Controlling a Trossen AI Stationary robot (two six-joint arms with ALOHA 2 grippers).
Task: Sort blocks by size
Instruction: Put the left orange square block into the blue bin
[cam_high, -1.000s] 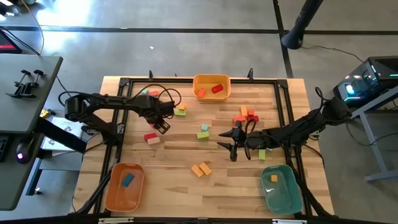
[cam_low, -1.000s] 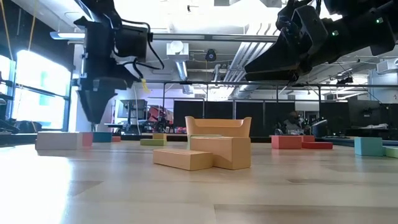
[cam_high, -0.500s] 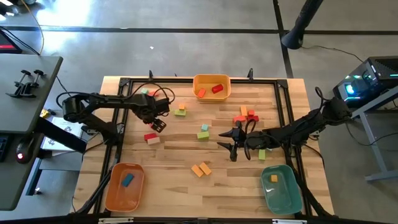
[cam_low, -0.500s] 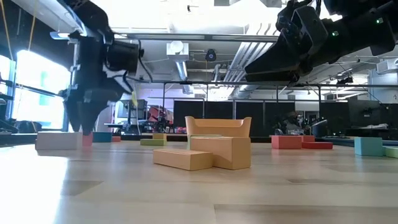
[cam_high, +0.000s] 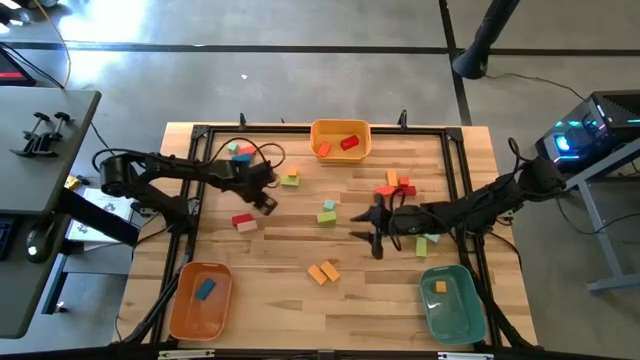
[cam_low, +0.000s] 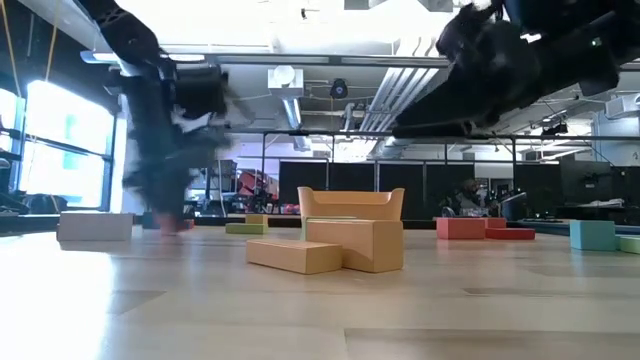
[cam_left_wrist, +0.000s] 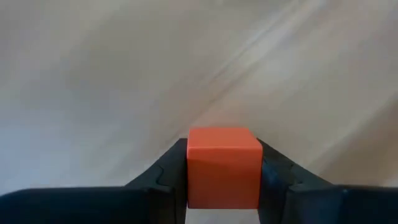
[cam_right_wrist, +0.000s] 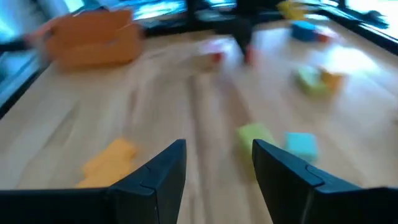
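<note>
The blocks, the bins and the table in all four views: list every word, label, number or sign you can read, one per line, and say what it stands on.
None: no readable text in any view.
The blocks, the orange bin and the teal bin bear no print.
The lit equipment beside the table is too small to read.

Landmark: the table (cam_high: 300, 290), seen from above.
Far-edge bin (cam_high: 340, 139): at the middle of the table's far edge, two blocks in it.
Near-left bin (cam_high: 201, 300): at the table's near left corner, one block in it.
Near-right bin (cam_high: 452, 302): at the table's near right corner, one block in it.
Left gripper (cam_high: 266, 203): over the table's left half, a block (cam_left_wrist: 224, 165) between its fingers.
Right gripper (cam_high: 366, 225): over the table's right half, near the middle.
Pair of blocks (cam_high: 322, 271): toward the table's near edge, touching each other, between the two near bins.
</note>
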